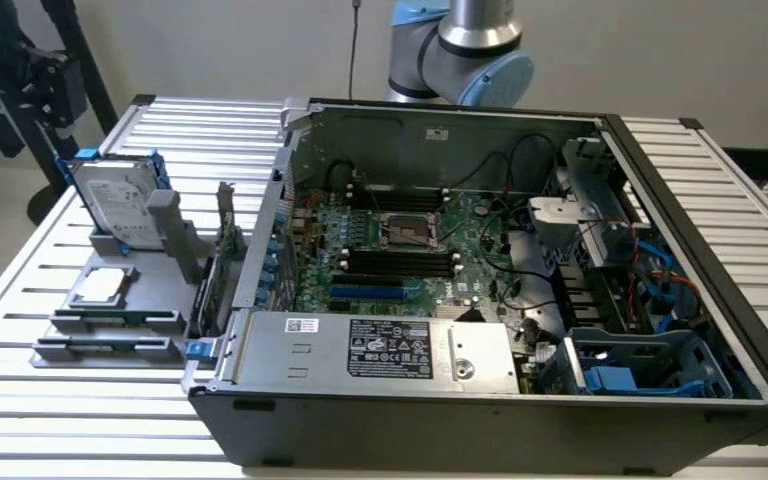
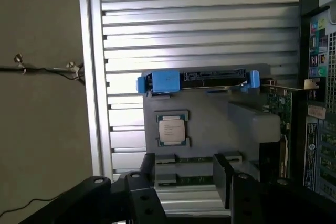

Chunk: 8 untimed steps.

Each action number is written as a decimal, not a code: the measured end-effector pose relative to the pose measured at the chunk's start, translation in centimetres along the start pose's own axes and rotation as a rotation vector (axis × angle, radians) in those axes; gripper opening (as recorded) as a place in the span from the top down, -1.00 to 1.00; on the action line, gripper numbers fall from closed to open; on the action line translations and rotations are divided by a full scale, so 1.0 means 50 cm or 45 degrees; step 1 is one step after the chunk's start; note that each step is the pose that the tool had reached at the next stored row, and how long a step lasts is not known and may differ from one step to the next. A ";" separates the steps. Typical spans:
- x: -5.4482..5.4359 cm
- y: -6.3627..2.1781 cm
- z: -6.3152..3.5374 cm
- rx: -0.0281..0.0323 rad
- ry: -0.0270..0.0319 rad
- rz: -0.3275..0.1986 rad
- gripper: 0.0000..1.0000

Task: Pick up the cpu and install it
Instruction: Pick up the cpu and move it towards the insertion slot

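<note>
We are looking at a task that is only just beginning. The pincer (image 2: 185, 160) is hanging open above the counter (image 2: 199, 24), its two dark fingers (image 2: 149, 171) standing apart with nothing between them but the grey tray below. The cpu (image 2: 171, 129) is lying flat in its seat on the grey holder (image 2: 220, 124), just ahead of the fingertips and roughly in line with the gap between them, but clearly apart from both. We are judging that no grasp is being made yet.

Farther out from the pincer, beyond the cpu, the hard drive (image 2: 210, 77) is standing in its blue bracket. Off to one side of the pincer, the open computer case (image 1: 491, 420) is waiting with its motherboard exposed. The socket (image 1: 404, 232) near the middle of the board is looking empty to us, though we are not seeing it closely enough to be sure.

So we are counting nothing as done: the chip is not lifted, not carried and not seated. The whole pick and the whole installation are remaining.
</note>
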State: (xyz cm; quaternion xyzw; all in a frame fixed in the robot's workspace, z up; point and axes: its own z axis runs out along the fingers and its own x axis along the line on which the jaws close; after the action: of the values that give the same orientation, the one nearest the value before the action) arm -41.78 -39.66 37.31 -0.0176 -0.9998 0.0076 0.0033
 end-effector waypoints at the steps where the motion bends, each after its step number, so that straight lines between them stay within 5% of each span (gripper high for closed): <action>1: 0.001 0.000 0.004 0.0002 -0.0002 -0.014 -0.19; 8: 0.007 0.000 0.029 0.0007 -0.0015 -0.099 -0.19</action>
State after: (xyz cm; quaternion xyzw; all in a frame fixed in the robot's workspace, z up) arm -42.16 -39.66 35.87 0.0213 -0.9997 0.0077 0.0030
